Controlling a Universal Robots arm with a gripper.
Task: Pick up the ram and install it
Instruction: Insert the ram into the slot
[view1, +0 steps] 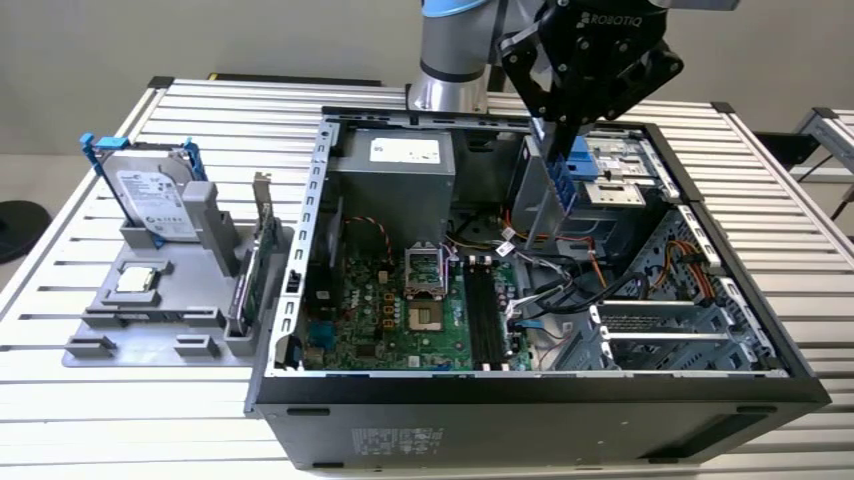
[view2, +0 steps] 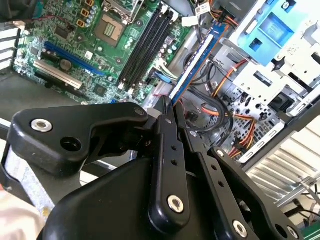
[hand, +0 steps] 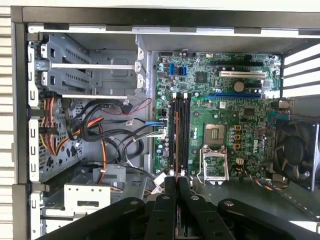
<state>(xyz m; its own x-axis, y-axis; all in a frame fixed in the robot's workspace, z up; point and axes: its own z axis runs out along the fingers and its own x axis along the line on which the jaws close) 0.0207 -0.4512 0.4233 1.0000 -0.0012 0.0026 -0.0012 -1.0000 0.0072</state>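
Arm (view1: 447, 50) hangs over the case (view1: 534, 395), fingers (view2: 169, 150) pinching the ram (view2: 197, 57).

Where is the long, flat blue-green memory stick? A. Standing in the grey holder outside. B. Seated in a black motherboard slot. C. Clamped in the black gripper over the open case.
C: in the second wrist view the blue-green ram juts from the shut gripper.

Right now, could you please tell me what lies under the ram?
Beneath the ram, gripped in the end effector, lie loose cables beside the motherboard; the stick covers whatever sits directly below it.
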